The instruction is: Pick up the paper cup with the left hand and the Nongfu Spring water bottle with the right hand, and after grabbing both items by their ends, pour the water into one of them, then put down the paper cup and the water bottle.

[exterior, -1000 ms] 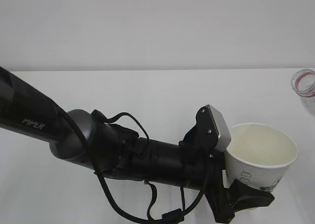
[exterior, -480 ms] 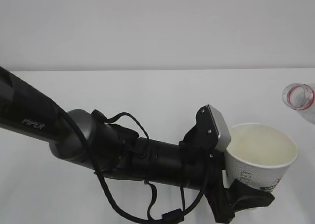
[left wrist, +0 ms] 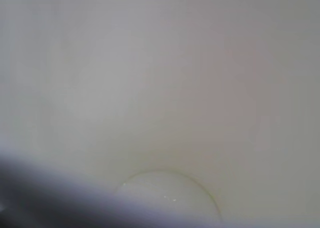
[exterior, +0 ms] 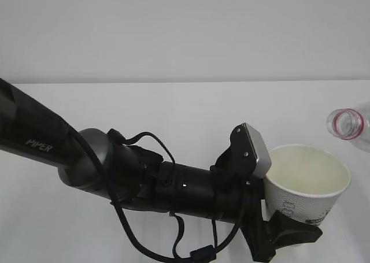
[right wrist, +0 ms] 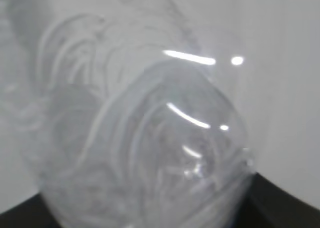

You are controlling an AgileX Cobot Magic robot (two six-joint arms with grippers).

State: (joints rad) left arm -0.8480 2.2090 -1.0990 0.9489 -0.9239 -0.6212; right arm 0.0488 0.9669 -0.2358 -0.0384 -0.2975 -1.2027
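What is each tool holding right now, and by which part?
Left tool: white tapered paper cup, gripped low on its side. Right tool: clear ribbed plastic bottle, seemingly at its base; grip point barely visible.

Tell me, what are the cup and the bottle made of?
The cup looks like paper: matt white wall with grey print, dull cream inside, thin rolled rim. The bottle looks like clear plastic: you can see through it, its ribbed body glints shiny in the right wrist view, and a red ring circles its open mouth.
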